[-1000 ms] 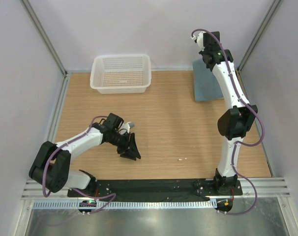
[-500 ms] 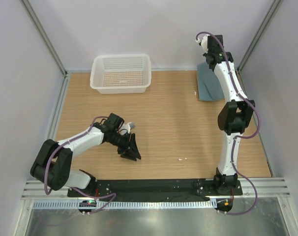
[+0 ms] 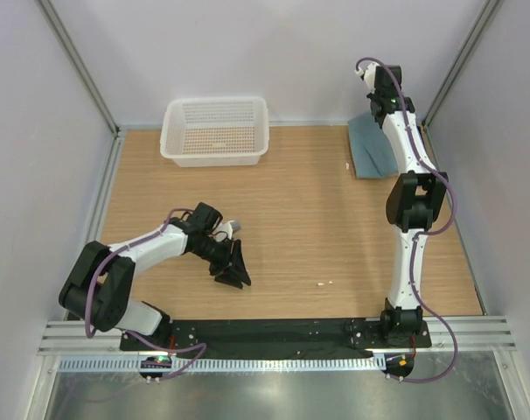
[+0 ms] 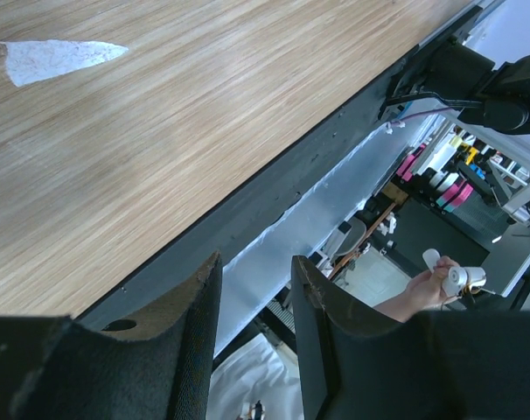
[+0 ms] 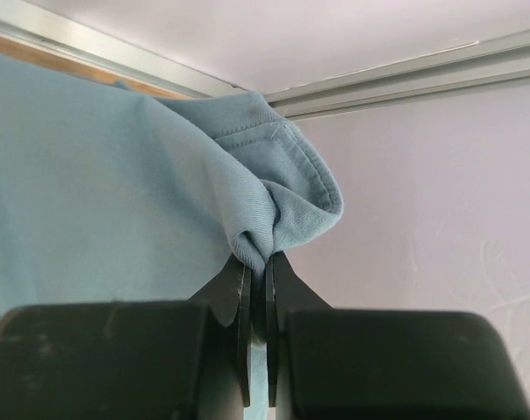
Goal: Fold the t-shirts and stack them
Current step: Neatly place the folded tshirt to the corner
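The dusty teal-blue cotton t-shirt (image 3: 366, 149) sits at the far right corner of the light wooden desk (image 3: 317, 219), close to the back wall. It is plain and matte. From above it shows as a narrow slanted patch, partly hidden by the right arm, and that view does not show how much of it rests on the desk.

The right wrist view shows what the overhead one cannot. The right tool (image 5: 258, 262) is clenched on a bunched fold of the shirt, and a stitched hem curls over just above its fingertips. Smooth cloth fills the left of that view.

The left wrist view shows the left tool (image 4: 256, 262) released, with a gap between its jaws and nothing in it. It hangs over the wood, short of the desk's near edge, where a black strip borders the wood. A pale, pointed white scrap (image 4: 59, 59) lies on the wood.

From above, the left tool is low over the near-left part of the desk. The white plastic mesh basket (image 3: 214, 158) stands at the far left edge, well apart from both tools. Bare wood spans the middle between the arms.
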`<state>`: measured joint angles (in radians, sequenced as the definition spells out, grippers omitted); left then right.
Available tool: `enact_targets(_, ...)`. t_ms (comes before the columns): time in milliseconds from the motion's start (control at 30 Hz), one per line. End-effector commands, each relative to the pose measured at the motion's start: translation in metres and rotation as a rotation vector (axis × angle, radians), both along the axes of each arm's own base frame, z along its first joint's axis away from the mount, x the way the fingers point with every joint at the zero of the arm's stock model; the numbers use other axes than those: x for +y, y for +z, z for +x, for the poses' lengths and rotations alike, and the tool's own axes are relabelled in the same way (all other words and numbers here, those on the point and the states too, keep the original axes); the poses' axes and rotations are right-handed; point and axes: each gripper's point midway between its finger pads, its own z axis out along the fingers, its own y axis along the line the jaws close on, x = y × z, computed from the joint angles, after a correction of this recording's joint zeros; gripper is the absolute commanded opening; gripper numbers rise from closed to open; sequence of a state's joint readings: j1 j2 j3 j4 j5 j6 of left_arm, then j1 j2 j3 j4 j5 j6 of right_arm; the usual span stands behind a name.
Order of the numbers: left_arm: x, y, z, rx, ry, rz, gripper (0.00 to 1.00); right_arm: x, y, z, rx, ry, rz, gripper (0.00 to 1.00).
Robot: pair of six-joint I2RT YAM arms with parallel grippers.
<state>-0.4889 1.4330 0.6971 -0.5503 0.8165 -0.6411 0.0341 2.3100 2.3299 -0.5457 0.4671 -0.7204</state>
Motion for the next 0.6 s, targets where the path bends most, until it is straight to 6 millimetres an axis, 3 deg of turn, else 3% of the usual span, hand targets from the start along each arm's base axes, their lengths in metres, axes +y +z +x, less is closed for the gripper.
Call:
enact_targets(0, -0.006, 0.010, 0.007, -0.025, -0.021, -0.051, 0.39, -0.013, 0.038, 0.019, -0.161, -0.016, 0.000, 0.02)
enact_targets(33, -0.006, 0.009, 0.006, -0.019, -0.022, -0.048, 0.39, -0.010, 0.033, 0.022, -0.159, -0.004, 0.008, 0.01)
enact_targets(67, -0.006, 0.008, 0.007, -0.018, -0.023, -0.045, 0.39, -0.028, 0.029, 0.021, -0.159, -0.032, 0.013, 0.02)
enact_targets(167, -0.006, 0.005, 0.006, -0.004, -0.025, -0.041, 0.39, -0.034, 0.006, 0.033, -0.167, -0.039, -0.003, 0.02)
enact_targets(200, -0.006, 0.005, 0.005, -0.003, -0.026, -0.042, 0.39, -0.040, 0.012, 0.041, -0.224, -0.045, -0.023, 0.01)
enact_targets(233, -0.006, 0.006, 0.005, -0.002, -0.027, -0.044, 0.39, -0.046, -0.008, 0.048, -0.218, -0.057, -0.029, 0.01)
enact_targets(300, -0.006, 0.005, 0.005, -0.005, -0.027, -0.044, 0.39, -0.070, -0.016, 0.055, -0.276, -0.123, -0.025, 0.02)
enact_targets(333, -0.006, 0.006, 0.005, -0.008, -0.027, -0.046, 0.39, -0.079, -0.034, 0.060, -0.281, -0.148, -0.012, 0.05)
enact_targets(367, -0.006, 0.007, 0.005, -0.005, -0.027, -0.044, 0.40, -0.090, -0.035, 0.058, -0.309, -0.206, -0.016, 0.13)
enact_targets(400, -0.006, 0.008, 0.005, -0.009, -0.029, -0.046, 0.39, -0.100, -0.035, 0.060, -0.365, -0.246, 0.009, 0.77)
enact_targets(433, -0.006, 0.011, 0.006, -0.019, -0.025, -0.045, 0.39, -0.101, -0.033, 0.062, -0.382, -0.248, 0.013, 0.99)
enact_targets(500, -0.002, 0.010, 0.006, -0.025, -0.023, -0.013, 0.40, -0.096, -0.023, 0.067, -0.417, -0.224, 0.035, 1.00)
enact_targets(567, 0.002, 0.009, 0.008, -0.021, -0.017, 0.028, 0.40, -0.085, 0.011, 0.066, -0.492, -0.223, 0.062, 1.00)
